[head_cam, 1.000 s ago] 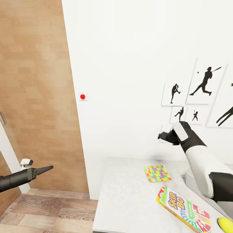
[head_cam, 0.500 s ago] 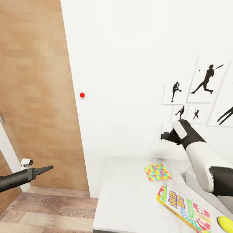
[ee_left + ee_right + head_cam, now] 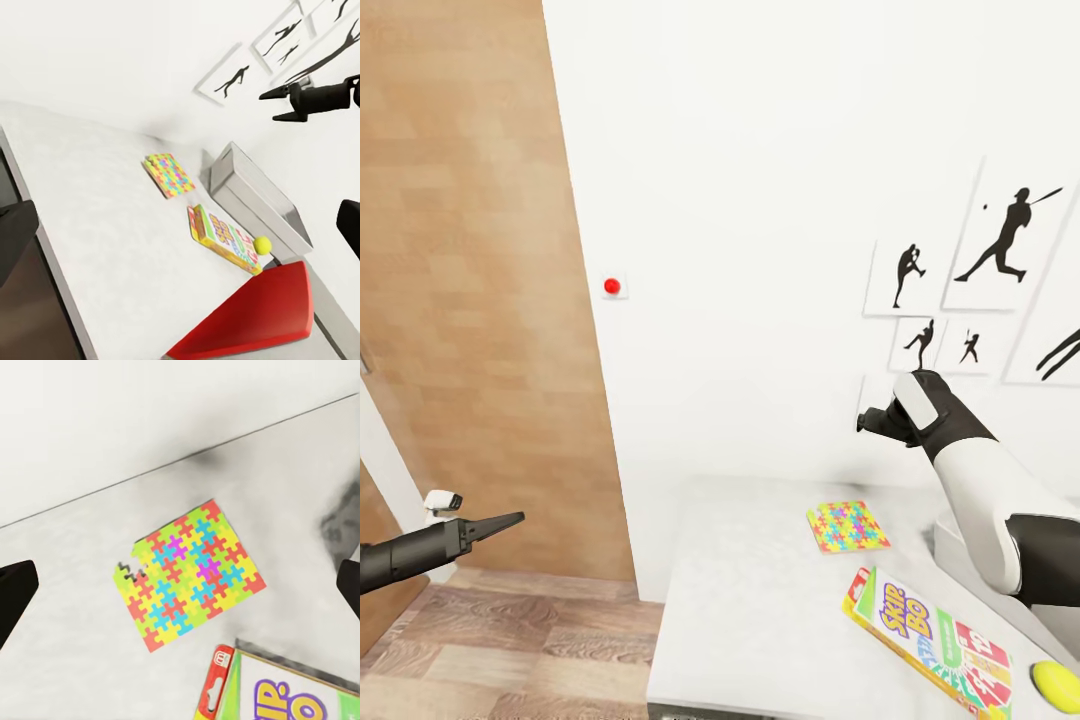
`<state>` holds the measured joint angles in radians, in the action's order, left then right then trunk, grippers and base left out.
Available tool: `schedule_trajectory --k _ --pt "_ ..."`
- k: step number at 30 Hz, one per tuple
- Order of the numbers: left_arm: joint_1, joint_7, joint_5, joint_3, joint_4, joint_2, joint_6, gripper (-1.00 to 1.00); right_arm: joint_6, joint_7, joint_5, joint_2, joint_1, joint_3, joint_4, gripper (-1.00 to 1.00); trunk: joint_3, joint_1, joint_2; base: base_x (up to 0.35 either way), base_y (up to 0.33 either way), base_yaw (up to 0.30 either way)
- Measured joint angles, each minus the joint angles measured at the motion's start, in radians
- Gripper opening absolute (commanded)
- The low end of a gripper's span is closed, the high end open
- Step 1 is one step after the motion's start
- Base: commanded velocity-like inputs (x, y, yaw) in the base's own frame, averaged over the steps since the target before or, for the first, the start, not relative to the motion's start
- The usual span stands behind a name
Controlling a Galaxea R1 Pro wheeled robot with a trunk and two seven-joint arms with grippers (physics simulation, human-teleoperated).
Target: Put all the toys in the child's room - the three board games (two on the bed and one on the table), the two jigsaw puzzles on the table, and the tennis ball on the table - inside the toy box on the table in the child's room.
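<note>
Yellow, pink, blue and green interlocking pieces cover the thin flat jigsaw puzzle (image 3: 190, 575), which lies on the pale grey-white table (image 3: 760, 620) near the white wall, directly under your right gripper (image 3: 180, 585). Judging by that, you are lining up the first pick, and the puzzle is the nearest candidate. That right claw hangs above it with its dark fingers spread wide and nothing between them. The next move calls for a straight descent, and since the sheet is so flat you will likely need to catch it by an edge.

Just beside it lies the flat green-and-red-edged board game box (image 3: 930, 640), lettered "SKIP-BO"; the small print is too fine to read. The small yellow-green tennis ball (image 3: 1057, 684) sits at its far end, and the shallow light-grey plastic toy box (image 3: 259, 196) stands close by. Your left gripper (image 3: 495, 524) is held out over the wood-plank floor (image 3: 520, 650), well apart from the table; I cannot tell how far it is open.
</note>
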<state>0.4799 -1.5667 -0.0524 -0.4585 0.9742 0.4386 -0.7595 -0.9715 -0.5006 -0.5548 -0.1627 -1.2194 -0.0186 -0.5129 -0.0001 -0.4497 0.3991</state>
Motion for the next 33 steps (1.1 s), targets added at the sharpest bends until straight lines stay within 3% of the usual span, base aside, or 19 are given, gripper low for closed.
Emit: schedule_trajectory --k 33 --pt "-0.001 0.000 0.001 0.000 0.000 0.000 0.000 1.00 -0.008 0.005 0.002 -0.003 -0.003 -0.003 -0.003 1.00 -0.052 0.000 -0.002 0.000 0.000 0.000"
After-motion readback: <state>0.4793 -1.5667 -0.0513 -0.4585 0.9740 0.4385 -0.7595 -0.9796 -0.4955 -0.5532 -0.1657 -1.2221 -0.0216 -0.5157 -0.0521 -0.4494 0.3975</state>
